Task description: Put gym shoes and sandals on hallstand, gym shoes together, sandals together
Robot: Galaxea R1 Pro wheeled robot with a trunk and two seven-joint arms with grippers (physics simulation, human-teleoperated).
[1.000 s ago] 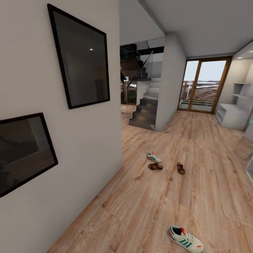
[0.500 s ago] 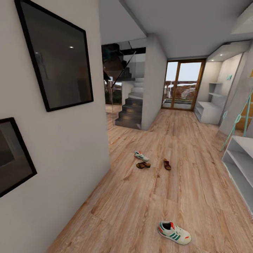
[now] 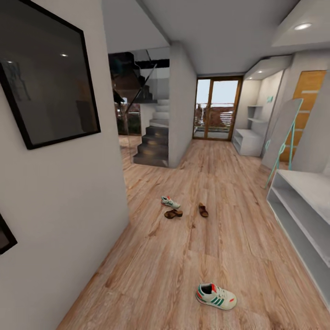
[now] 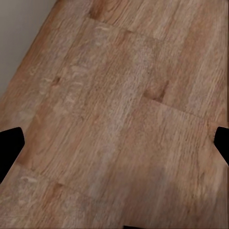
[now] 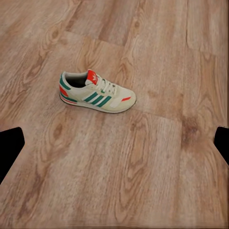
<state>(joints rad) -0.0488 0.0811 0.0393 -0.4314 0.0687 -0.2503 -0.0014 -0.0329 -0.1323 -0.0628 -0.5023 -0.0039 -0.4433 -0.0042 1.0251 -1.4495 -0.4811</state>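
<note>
We're facing down the corridor, all four shoes on the floor (image 3: 183, 275): near sneaker (image 3: 216, 296) close ahead, far sneaker (image 3: 170, 202) beside both sandals (image 3: 173, 214) mid-corridor. Shoe rack (image 3: 316, 188) on our right is bare. Both tools' fingertips sit wide apart, empty, right one aimed at the near sneaker

one gym shoe (image 3: 216, 296) lies upright nearby, the other (image 3: 170, 202) beside two sandals (image 3: 173, 214) (image 3: 203, 210) farther along the corridor floor (image 3: 192, 256)
</note>
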